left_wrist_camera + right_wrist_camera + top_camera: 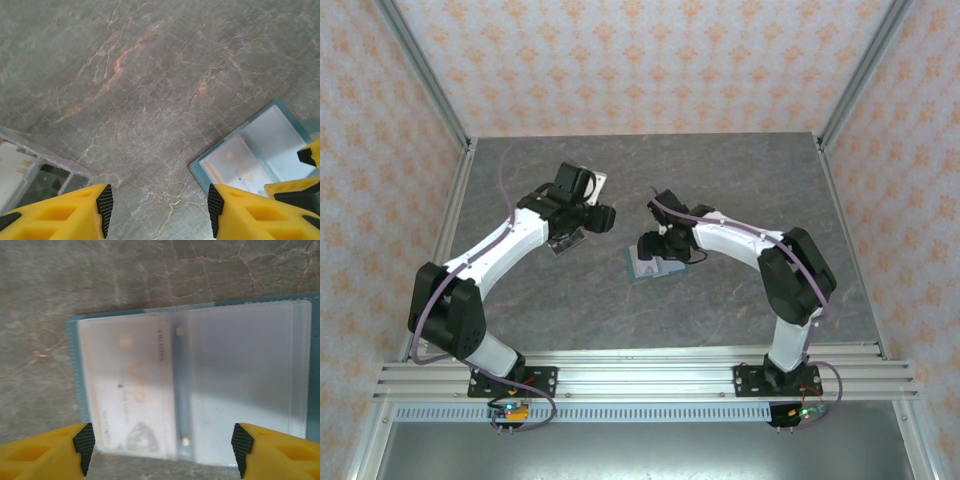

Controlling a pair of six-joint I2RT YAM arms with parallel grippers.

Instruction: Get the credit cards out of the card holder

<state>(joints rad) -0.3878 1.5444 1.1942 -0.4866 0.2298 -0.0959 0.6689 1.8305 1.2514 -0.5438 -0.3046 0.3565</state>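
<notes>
**Inspector:** Start at the left. What is the left tool doing?

**Assessor:** The left tool (160, 205) hangs over bare bench (720, 170). Its jaws are moderately wide and there is nothing between them. A clear-edged object lies flat just beside it, outside the holder.

**Inspector:** Where is the card holder?

**Assessor:** The card holder (655, 266) lies open and flat mid-bench, between the two arms, with its pockets facing up. In the right wrist view its left clear pocket holds one pale VIP card (130, 390) with orange lettering. The right pocket looks empty.

**Inspector:** And the right tool?

**Assessor:** The right tool (162, 442) sits directly over the holder. Its jaws are wide and grip nothing.

**Inspector:** Which step is in hand?

**Assessor:** In my judgement, it is the extraction of the last pocketed card. The next move calls for one tool to pin the holder against the bench. The other must catch the card's exposed edge and draw it along the sleeve. I cannot tell which side the pocket opens. The card is thin and the sleeve slick, so the soft holder may slide or lift with the card.
</notes>
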